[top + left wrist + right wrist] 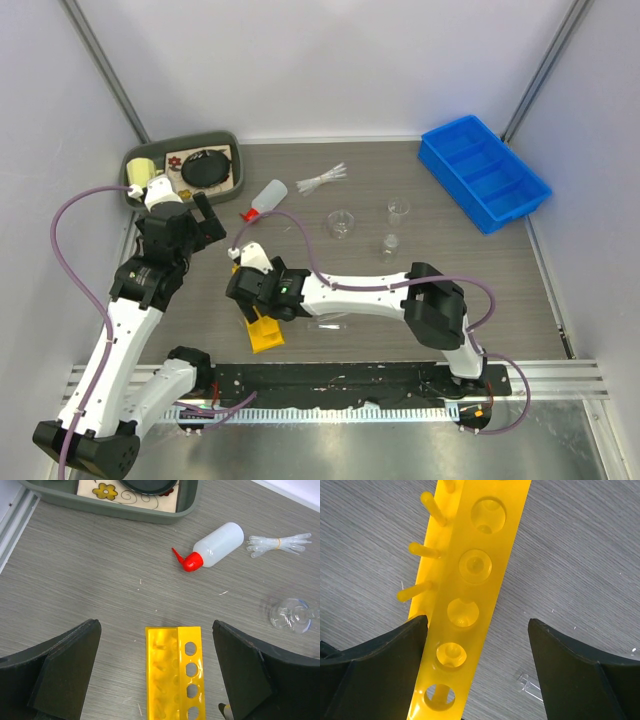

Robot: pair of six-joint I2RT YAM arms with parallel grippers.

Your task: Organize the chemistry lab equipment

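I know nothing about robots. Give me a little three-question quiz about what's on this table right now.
1. True or false: the white squeeze bottle stands upright.
2. The right gripper has its open jaws either side of: A) the yellow rack; B) a glass beaker; C) the blue bin.
3. What colour is the bottle's cap?
Key: 1 false, it lies on its side; 2 A; 3 red.
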